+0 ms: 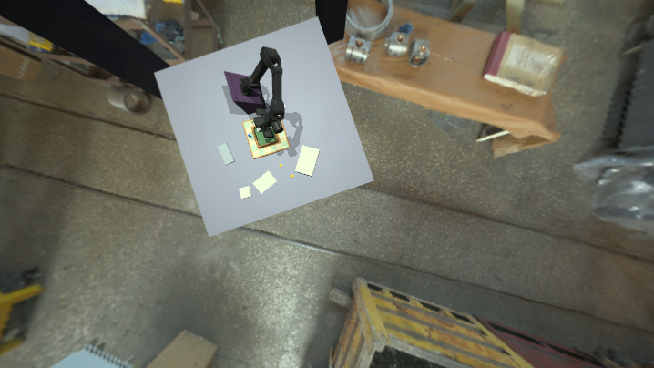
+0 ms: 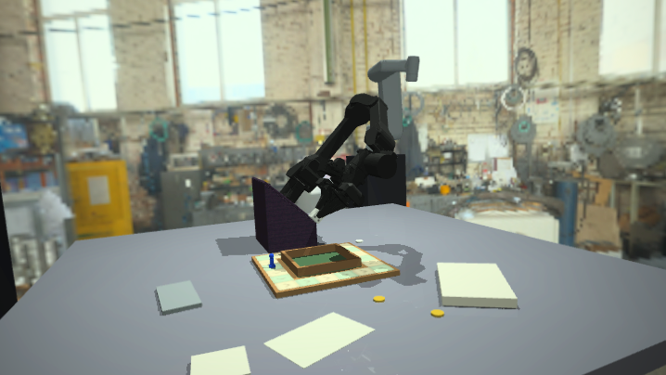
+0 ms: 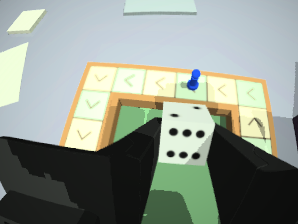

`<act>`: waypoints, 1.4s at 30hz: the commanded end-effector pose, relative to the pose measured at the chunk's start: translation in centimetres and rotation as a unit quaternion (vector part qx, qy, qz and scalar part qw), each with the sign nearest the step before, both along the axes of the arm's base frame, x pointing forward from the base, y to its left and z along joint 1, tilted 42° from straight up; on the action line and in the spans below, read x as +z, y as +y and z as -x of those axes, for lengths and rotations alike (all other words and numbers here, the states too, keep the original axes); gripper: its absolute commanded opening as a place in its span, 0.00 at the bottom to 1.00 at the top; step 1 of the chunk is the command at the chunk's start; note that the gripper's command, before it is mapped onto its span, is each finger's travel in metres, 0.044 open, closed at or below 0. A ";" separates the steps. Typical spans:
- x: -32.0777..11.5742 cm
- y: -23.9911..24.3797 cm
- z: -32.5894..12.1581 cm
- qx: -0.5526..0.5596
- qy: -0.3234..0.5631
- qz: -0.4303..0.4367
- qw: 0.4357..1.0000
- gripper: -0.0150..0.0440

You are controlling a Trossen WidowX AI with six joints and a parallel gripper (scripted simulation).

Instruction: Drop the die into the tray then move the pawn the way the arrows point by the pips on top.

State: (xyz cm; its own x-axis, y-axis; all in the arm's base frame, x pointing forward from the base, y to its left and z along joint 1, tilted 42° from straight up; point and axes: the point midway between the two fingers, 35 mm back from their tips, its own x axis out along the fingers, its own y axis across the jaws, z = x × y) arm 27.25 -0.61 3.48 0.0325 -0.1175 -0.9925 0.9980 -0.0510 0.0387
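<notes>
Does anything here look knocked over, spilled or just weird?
Nothing looks spilled or toppled. The pawn stands upright on the board. The die is off the table, pinched in the end effector above the tray.

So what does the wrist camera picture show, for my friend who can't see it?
A white die is pinched between the black gripper fingers, above the green dice tray. Beyond it, a blue pawn stands on the board's ring of arrow squares.

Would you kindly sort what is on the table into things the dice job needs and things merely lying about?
Needed: die held in the gripper; board; dice tray; blue pawn.

Lying about: two yellow discs; pale cards; grey tile; cream slab.
</notes>
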 end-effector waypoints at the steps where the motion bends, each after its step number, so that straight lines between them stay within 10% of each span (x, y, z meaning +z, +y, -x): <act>1: 0.0 0.0 0.0 0.000 0.000 0.000 1.000 0.25; 6: 0.0 0.0 0.0 0.000 0.000 0.000 1.000 0.25; 23: 2.8 -2.7 0.2 0.002 0.004 -0.004 1.000 1.00; 33: -2.4 -1.0 0.0 0.017 -0.016 -0.401 0.916 1.00; 42: -3.4 -2.0 0.2 0.114 -0.029 -0.372 0.921 0.82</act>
State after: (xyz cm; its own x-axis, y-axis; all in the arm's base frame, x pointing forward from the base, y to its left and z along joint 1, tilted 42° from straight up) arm 27.06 -1.95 0.73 0.0276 0.6109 -0.7912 0.9972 0.0378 0.0640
